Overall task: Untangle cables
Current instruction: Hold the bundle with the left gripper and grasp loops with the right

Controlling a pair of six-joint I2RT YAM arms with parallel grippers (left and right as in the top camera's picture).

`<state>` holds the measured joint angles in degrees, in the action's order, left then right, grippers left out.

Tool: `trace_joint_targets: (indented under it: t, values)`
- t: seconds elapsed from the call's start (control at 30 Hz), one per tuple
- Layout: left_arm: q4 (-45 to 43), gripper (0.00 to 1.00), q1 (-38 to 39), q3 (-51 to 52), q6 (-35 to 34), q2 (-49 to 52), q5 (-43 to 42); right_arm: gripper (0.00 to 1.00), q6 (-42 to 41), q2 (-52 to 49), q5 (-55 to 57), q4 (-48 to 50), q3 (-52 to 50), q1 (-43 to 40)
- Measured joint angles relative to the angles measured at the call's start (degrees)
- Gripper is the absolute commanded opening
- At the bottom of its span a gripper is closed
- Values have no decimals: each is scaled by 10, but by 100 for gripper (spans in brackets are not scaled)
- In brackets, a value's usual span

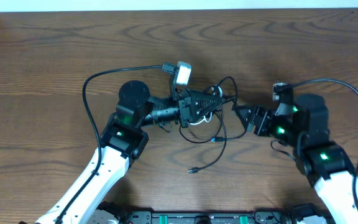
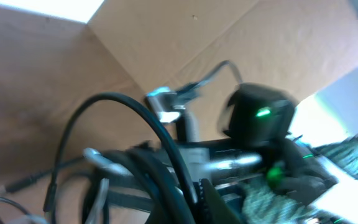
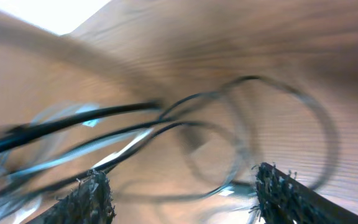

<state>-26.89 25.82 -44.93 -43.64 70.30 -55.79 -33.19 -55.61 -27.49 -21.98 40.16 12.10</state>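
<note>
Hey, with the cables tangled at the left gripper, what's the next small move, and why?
Probably ease the right gripper forward and close it on one black strand of the cables. Its jaws stand open facing the tangle, while the left gripper is shut on them, so a second grip could let the arms pull loops apart.

worktop: brown wood grain, kinda dark, fills pretty much the whole overhead shot
far edge: thin white strip running along the top, that's it
</note>
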Motion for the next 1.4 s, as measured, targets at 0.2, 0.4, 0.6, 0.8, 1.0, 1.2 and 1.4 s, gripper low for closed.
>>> trace_joint_targets:
  t: [0.2,0.4,0.6,0.8,1.0,1.2,1.4]
  values:
    - [112,24,0,-3,75,0,52,71,28,74,-57,-62,1,0]
    - [318,27,1,-4,61,14,234,71,12,86,-10,-130,1,0]
    - [400,34,1,-4,4,66,376,71,-22,73,15,-150,1,1]
    - [436,8,1,-4,-2,135,422,70,-33,39,20,-150,1,13]
    - [435,8,1,-4,-14,201,410,67,-55,-16,21,-146,1,42]
    - [412,8,1,-4,2,223,382,64,-97,-78,18,-124,1,72]
    - [283,8,1,-5,133,223,242,52,-152,-134,-6,-54,2,93]
